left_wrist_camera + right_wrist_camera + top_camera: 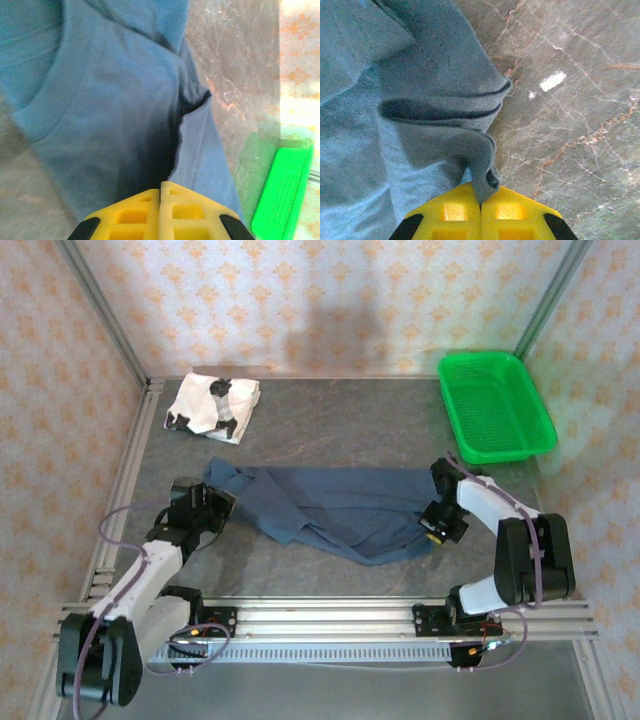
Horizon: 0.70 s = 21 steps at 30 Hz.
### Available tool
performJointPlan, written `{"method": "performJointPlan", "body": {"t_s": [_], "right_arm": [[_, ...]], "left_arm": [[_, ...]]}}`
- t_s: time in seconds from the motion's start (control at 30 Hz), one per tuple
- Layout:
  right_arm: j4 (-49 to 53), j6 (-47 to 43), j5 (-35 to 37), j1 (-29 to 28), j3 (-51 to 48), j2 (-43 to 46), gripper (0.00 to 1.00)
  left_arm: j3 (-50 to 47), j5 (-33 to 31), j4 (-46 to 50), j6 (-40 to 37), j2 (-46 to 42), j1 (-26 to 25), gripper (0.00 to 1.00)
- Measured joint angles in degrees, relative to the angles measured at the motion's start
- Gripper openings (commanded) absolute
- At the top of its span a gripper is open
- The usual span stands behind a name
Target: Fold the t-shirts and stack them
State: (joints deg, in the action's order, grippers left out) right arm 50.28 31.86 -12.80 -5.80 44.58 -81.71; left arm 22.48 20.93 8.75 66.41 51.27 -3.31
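- Right hand (481, 194) clenched, I'm pinching a navy shirt (435, 90) fold.
- My left hand (160, 186) clamps its other end.
- White shirt (213, 405) lies bundled, far-left on surface (340, 425).

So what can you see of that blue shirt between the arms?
The blue t-shirt is plain soft knit, unfolded and rumpled, spread sideways on the grey table. A round neckline and a stitched hem show. The left gripper is shut at its left end, seemingly pinching it; the right gripper pinches a fold at its right end. It touches neither the white shirt nor the green basket.
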Motion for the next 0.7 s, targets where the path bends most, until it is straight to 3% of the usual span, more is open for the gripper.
{"method": "performJointPlan", "body": {"t_s": [0.4, 0.7], "right_arm": [[7.9, -0.2, 2.5, 1.5, 0.4, 7.9, 0.00], [12.2, -0.4, 3.0, 1.7, 0.6, 11.9, 0.00]], "left_arm": [[6.2, -2.2, 38.0, 1.3, -24.9, 0.0, 0.00], [18.5, -4.4, 58.6, 2.2, -26.4, 0.0, 0.00]]}}
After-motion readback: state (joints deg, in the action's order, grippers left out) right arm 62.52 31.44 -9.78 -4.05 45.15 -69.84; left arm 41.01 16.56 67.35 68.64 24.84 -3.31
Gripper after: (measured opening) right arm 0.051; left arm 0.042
